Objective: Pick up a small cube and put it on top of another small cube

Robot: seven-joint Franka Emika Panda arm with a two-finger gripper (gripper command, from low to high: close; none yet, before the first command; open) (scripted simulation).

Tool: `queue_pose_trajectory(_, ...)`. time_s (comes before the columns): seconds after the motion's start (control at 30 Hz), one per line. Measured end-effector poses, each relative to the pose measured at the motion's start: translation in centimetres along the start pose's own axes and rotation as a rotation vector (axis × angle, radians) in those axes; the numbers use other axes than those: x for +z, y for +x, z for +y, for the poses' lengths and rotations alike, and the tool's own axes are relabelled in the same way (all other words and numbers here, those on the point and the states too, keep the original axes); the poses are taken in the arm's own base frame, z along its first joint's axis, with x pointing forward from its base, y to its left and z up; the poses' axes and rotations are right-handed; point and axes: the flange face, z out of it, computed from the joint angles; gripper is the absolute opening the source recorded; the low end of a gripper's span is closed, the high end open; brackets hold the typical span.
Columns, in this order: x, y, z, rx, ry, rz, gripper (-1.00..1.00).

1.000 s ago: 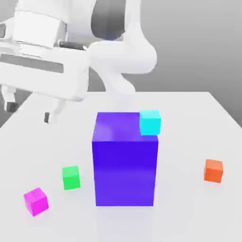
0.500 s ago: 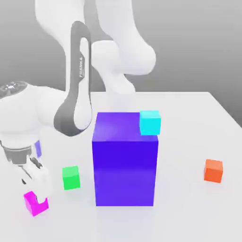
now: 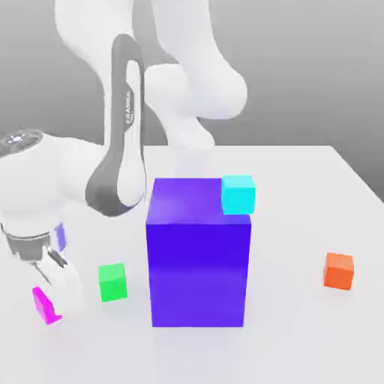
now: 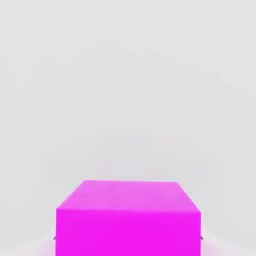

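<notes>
The claw (image 3: 51, 300) is down at the white counter (image 3: 300, 345), pinching the magenta cube (image 3: 43, 305). Just beside it, to the exterior view's right, sits the green cube (image 3: 112, 283). Farther right stands the big blue block (image 3: 198, 259) with the cyan cube (image 3: 238, 194) on top; the orange cube (image 3: 339, 271) lies well apart.

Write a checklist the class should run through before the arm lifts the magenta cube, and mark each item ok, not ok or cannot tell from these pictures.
1. Tool shut on the magenta cube: ok; the cube sits between the fingers.
2. Cube held level: cannot tell; the arm hides part of it in the exterior view.
3. Nearest neighbour, the green cube, apart from the tool: ok, a gap shows.
4. Path past the large blue block: cannot tell; it stands tall beside the route.
5. A stacking target is free: ok; the orange cube sits alone on the table, and the cyan cube has nothing on it.
</notes>
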Motion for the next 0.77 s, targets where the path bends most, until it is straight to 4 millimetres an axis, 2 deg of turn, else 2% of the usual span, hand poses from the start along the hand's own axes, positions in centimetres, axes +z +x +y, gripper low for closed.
queue_pose_trajectory(0.2, -3.0, -2.8, 4.5, 0.038, -0.014, 0.03, -1.0)
queue_pose_trajectory(0.37, -4.5, -5.9, 8.3, 0.07, 0.003, 0.001, -1.0)
queue_pose_trajectory(0.47, -3.2, -6.7, 9.1, 0.075, 0.01, -0.014, -1.0)
queue_pose_trajectory(0.63, 0.7, -6.9, 9.1, 0.075, 0.011, -0.016, -1.0)
queue_pose_trajectory(0.67, 1.5, -6.9, 9.2, 0.076, 0.01, -0.015, 1.0)
queue_pose_trajectory(0.77, 1.5, -7.1, 9.1, 0.07, 0.011, -0.015, 1.0)
